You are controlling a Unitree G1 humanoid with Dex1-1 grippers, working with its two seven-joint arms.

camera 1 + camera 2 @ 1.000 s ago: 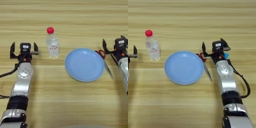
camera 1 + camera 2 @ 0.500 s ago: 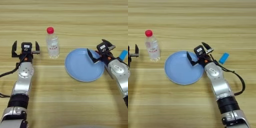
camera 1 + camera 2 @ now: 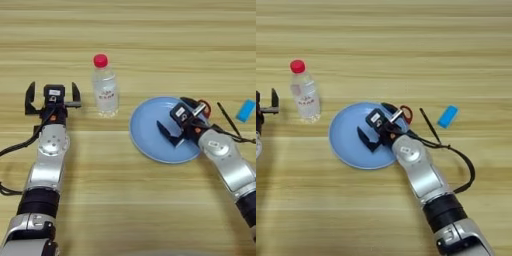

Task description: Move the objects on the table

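Plate (image 3: 150, 131), light blue, mid-desk (image 3: 130, 45); right end effector (image 3: 176, 125) over plate, fingers spread, holding nothing. Black stick (image 3: 430, 126) right of plate; blue block (image 3: 447, 116) further right. Bottle (image 3: 105, 90) left of plate. Left end effector (image 3: 52, 98) left of bottle, open, empty

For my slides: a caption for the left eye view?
Right claw open over round light-blue plate; left claw open beside clear red-capped bottle.

plate (image 3: 346, 145): we see its right rim hidden under the right gripper (image 3: 377, 129)
red thing (image 3: 406, 113): it is the handle of the scissors, partly hidden
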